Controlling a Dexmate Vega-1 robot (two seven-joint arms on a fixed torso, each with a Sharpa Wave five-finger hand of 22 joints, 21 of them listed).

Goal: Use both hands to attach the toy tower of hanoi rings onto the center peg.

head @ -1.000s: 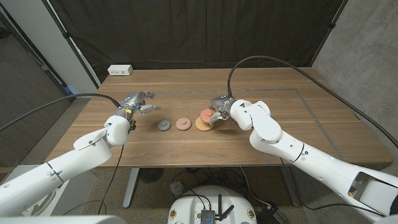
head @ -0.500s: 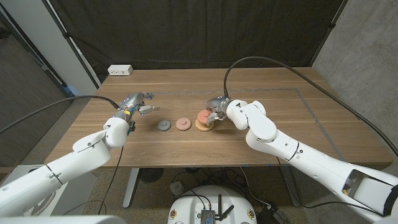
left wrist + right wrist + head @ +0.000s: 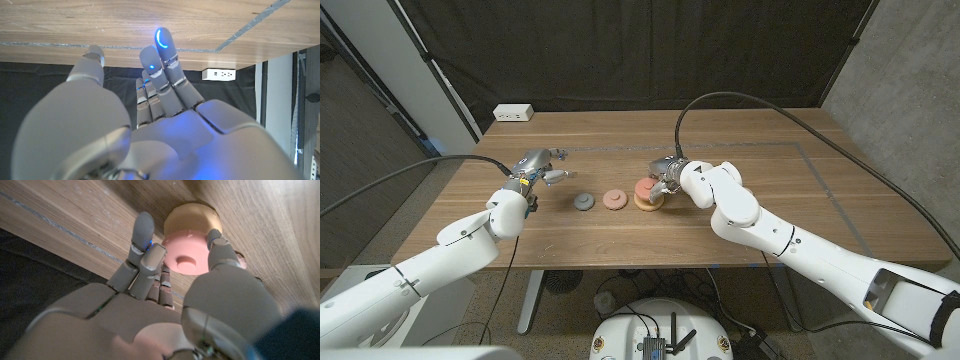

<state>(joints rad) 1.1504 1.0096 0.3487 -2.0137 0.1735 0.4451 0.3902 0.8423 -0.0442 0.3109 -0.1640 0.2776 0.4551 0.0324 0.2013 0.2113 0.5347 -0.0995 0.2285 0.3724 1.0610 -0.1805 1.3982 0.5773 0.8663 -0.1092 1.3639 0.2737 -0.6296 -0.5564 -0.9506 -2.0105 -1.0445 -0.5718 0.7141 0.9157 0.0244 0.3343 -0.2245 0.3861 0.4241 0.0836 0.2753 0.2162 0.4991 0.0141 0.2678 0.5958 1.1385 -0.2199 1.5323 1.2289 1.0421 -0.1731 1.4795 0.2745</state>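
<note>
Near the middle of the counter, three toy pieces sit in a row: a grey piece toward 9 o'clock, a small pink ring between, and a tan ring toward 3 o'clock. The right hand grasps a larger pink ring between thumb and fingers, right over the tan ring; whether the two rings touch I cannot tell. The grey piece is a small knobbed ring like the others. Out at 9 o'clock from the row, the left hand hangs released, fingers loosely extended, holding nothing. By my reading the task is early: one ring is in the right hand's grasp, none visibly threaded on a peg, and the small pink ring and the grey one wait their turn.
</note>
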